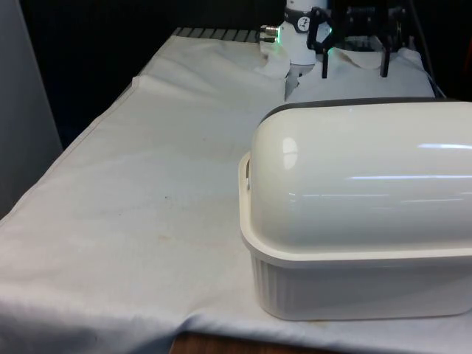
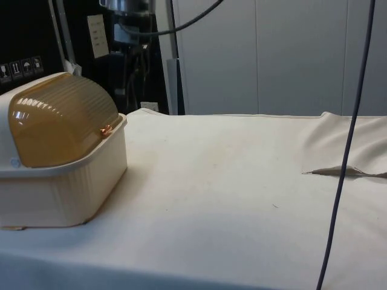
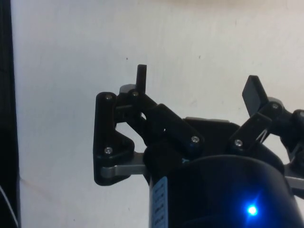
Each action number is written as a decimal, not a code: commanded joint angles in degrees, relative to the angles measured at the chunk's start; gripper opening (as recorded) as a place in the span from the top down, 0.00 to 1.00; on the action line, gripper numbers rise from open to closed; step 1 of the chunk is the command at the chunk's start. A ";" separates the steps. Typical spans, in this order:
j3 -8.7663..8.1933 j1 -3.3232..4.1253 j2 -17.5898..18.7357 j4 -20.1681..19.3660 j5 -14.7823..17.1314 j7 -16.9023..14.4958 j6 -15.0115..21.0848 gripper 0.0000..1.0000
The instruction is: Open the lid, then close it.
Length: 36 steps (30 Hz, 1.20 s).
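Observation:
A cream bread box (image 1: 346, 284) stands at the front view's right with its rounded back toward that camera. Its ribbed amber roll lid (image 2: 57, 121) is down over the opening, with a small copper handle (image 2: 106, 130) at the lower edge. My gripper (image 1: 354, 63) hangs behind and above the box, apart from it. Over bare white cloth its two black fingers (image 3: 141, 76) are spread wide, so the gripper (image 3: 197, 83) is open with nothing between them.
White cloth (image 1: 147, 192) covers the table, with wide free room on the front view's left. A raised fold of cloth (image 2: 338, 151) lies at the side view's right. A dark cable (image 2: 347, 151) hangs in front of that camera.

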 commanded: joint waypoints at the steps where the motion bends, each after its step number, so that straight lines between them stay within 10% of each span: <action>1: -0.06 0.11 0.34 -0.23 -0.34 0.46 1.32 0.00; 36: -2.41 -0.86 8.82 -0.92 0.29 -2.92 15.58 0.00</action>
